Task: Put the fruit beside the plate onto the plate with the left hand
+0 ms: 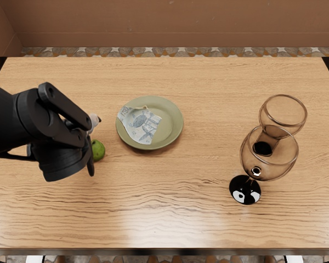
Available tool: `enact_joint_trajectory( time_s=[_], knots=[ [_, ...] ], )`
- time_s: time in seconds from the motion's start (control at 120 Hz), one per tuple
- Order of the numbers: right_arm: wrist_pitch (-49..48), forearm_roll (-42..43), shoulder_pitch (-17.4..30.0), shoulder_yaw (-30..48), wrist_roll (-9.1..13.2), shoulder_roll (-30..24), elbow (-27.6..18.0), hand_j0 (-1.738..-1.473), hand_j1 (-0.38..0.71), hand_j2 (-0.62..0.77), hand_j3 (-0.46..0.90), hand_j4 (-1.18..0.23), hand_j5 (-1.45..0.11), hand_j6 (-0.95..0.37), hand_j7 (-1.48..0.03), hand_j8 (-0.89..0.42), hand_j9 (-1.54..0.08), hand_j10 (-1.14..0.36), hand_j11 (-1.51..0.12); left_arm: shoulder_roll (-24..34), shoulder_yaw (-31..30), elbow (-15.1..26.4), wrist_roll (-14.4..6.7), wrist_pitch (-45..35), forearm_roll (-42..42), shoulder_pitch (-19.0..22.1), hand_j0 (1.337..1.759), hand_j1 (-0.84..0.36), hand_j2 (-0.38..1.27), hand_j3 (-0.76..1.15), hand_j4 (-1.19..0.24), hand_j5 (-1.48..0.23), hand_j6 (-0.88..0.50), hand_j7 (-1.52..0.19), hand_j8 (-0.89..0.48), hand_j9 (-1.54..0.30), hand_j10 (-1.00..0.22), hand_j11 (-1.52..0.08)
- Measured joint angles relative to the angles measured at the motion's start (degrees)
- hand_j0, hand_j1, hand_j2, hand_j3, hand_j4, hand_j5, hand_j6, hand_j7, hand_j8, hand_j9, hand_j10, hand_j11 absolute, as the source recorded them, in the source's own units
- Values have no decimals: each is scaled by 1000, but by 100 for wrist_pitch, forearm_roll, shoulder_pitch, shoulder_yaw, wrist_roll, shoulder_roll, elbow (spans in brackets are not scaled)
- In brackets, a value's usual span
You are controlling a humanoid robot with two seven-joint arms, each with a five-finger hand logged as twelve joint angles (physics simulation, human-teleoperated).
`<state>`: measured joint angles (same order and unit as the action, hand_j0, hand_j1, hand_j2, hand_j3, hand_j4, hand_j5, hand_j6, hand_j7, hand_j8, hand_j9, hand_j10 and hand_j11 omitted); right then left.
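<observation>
A small green fruit lies on the wooden table just left of an olive-green plate. My left hand comes in from the left edge and sits against the fruit's left side, hiding part of it. The hand is open: a light-tipped finger stands above the fruit and a dark finger below it, well apart. The fruit rests on the table. A crumpled patterned paper lies on the plate's left half. The right arm is not in view.
Two wine glasses stand at the right: one with a dark foot near the front, another behind it. The wooden table ends short of a wall at the back.
</observation>
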<state>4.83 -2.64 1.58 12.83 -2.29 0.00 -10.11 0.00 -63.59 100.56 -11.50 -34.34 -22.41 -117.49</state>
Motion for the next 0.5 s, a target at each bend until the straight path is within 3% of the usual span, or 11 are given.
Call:
enact_joint_trajectory(
  time_s=[0.142,0.5],
  knots=[
    [0,0,0,0,0,0,0,-1658,-349,0,0,0,0,0,0,0,0,0,0,0,171,-12,5,-49,19,212,1658,235,19,0,-95,-123,-95,-123,-95,-123,-95,-123],
    [0,0,0,0,0,0,0,-1658,-349,0,0,0,0,0,0,0,0,0,0,0,234,-119,0,-65,-20,235,1658,231,20,0,-99,-129,-99,-129,-99,-128,-99,-128]
  ],
)
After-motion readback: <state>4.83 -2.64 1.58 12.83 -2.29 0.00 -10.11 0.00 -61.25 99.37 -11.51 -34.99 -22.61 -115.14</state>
